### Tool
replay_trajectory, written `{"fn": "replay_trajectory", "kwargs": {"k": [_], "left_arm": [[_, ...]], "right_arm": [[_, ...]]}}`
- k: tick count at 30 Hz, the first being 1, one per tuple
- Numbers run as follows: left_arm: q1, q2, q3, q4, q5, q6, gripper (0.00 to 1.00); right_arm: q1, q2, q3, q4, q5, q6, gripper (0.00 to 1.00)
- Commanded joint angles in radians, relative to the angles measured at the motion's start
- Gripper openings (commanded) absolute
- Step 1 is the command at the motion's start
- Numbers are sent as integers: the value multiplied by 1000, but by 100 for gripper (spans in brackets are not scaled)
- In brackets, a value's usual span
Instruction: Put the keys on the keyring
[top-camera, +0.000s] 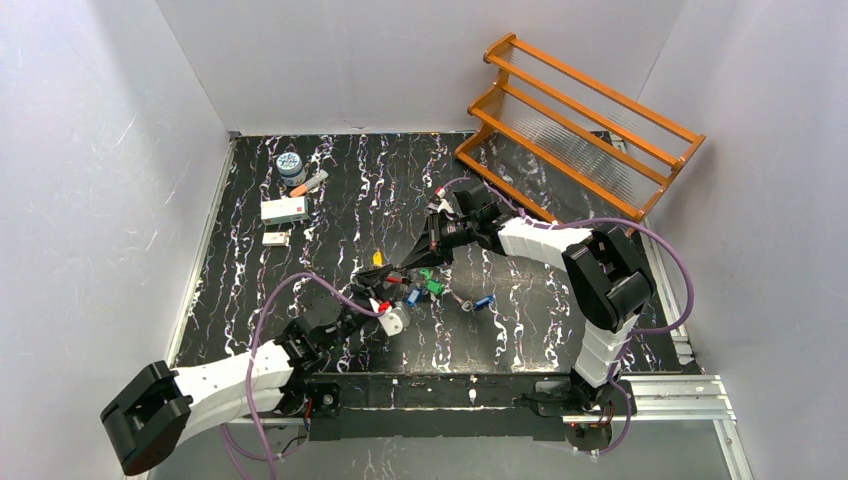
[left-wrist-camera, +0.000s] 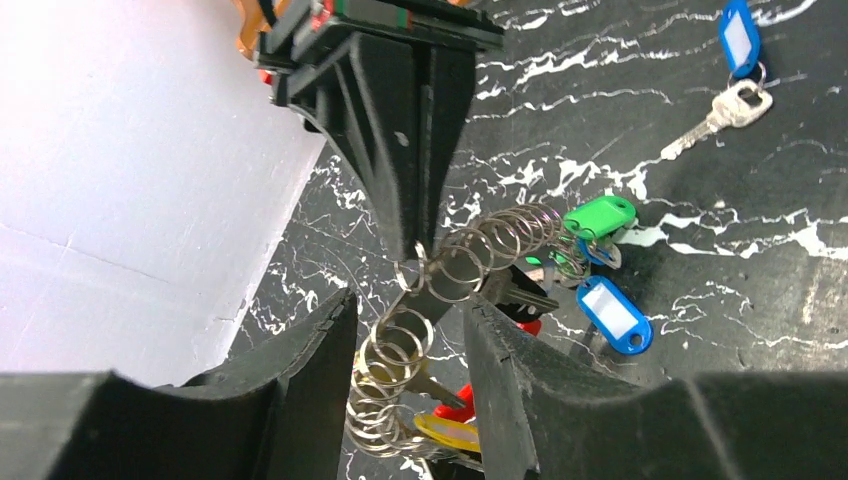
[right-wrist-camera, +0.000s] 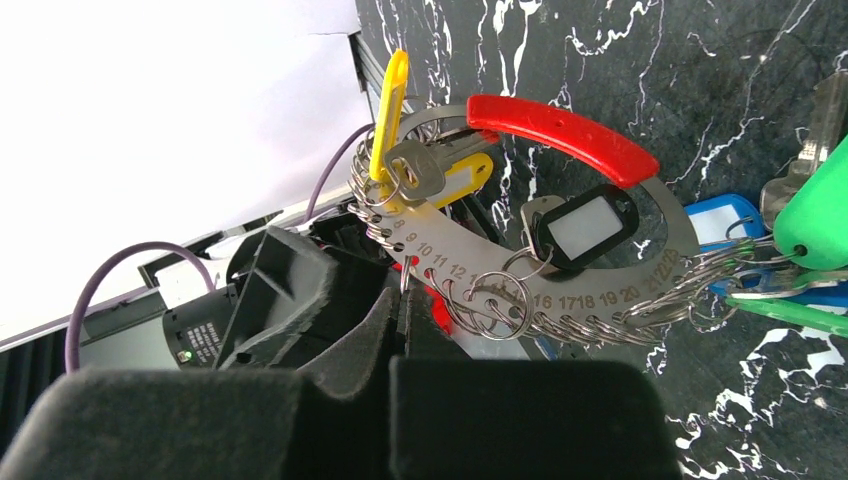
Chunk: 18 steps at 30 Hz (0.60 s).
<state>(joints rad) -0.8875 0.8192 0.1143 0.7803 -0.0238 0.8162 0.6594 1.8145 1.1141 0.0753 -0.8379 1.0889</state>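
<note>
Top view, keyring: the keyring (top-camera: 412, 283) sits near the middle of the table (top-camera: 360, 180), between my two hands, with its coloured tags bunched under them.
Top view, loose key: one loose key (top-camera: 483, 302) with a blue tag lies flat just right of the bunch, not on the keyring.
Top view, risk: both arms meet at one spot. In my judgement a sideways pull by either hand could drag the keyring out of the other.
Left wrist, left hand: the left hand (left-wrist-camera: 410, 308) stands part open, a finger on either side of the row of split rings (left-wrist-camera: 385, 385). I cannot tell whether the pads press on it.
Left wrist, right hand: the right hand (left-wrist-camera: 415, 250) is closed to a point and appears to nip one small split ring.
Left wrist, risk: that wire is thin. I judge it could slip from the tips, or snag its neighbours, which crowd close together.
Right wrist, keyring look: a flat steel crescent stamped with numbers, split rings threaded along its edge, and a red grip (right-wrist-camera: 560, 130) across the top.
Right wrist, fittings: a yellow tag (right-wrist-camera: 390, 110) with a silver key (right-wrist-camera: 415, 170) beside it, a black-framed tag (right-wrist-camera: 585, 225), and a green tag (right-wrist-camera: 815, 225) at the far end.
Right wrist, risk: hanging tags could swing across and hide the ring being worked.
</note>
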Motion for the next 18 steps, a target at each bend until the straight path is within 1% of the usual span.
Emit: {"fn": "replay_trajectory", "kwargs": {"k": [1, 6, 13, 18], "left_arm": [[-12, 51, 52, 20, -37, 55, 41], [-16, 113, 86, 31, -46, 70, 36], [-22, 168, 105, 54, -42, 75, 33], [-24, 190, 105, 59, -50, 70, 34]], "right_arm": [[0, -36, -10, 64, -52, 24, 1], [0, -36, -17, 73, -57, 23, 1], [1, -32, -26, 96, -76, 37, 1], [1, -39, -28, 106, -83, 46, 1]]}}
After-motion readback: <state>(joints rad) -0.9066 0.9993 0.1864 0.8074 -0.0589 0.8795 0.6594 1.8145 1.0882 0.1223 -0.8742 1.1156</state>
